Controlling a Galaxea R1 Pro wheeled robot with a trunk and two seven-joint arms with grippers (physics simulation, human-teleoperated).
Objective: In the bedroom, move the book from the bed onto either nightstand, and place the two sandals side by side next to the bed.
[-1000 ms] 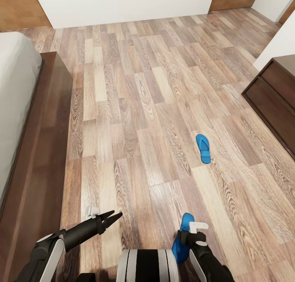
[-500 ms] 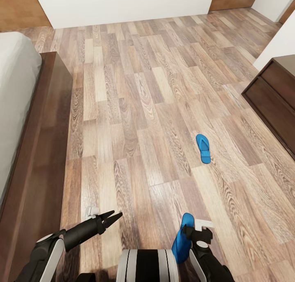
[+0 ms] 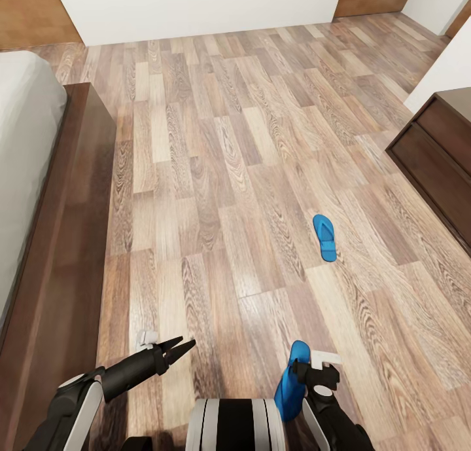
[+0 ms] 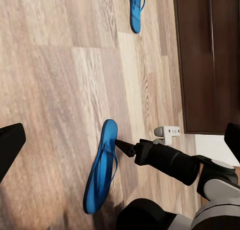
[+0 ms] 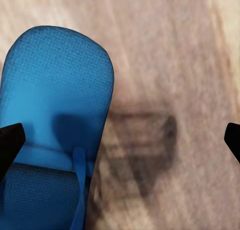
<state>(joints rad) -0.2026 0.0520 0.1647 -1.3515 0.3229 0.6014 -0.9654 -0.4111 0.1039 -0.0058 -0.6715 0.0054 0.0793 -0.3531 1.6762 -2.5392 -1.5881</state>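
Observation:
One blue sandal (image 3: 324,237) lies flat on the wood floor right of centre, away from both arms. The other blue sandal (image 3: 290,380) (image 4: 100,175) (image 5: 55,120) lies close in front of my base. My right gripper (image 3: 298,372) (image 4: 121,147) (image 5: 120,140) hangs open at this sandal's rounded end, one fingertip (image 5: 10,145) over the blue sole, the other over bare floor. My left gripper (image 3: 180,345) is open and holds nothing, low above the floor beside the bed (image 3: 72,241). The book and the nightstands are out of view.
The bed's dark wooden frame and pale mattress (image 3: 26,143) run along the left. A dark wood cabinet with drawer fronts (image 3: 438,156) (image 4: 200,54) stands at the right. White walls (image 3: 196,6) close the far side, with open plank floor between.
My right wrist shifted slightly to the right at the near sandal a second ago and has held still since. The left arm and the far sandal have not moved.

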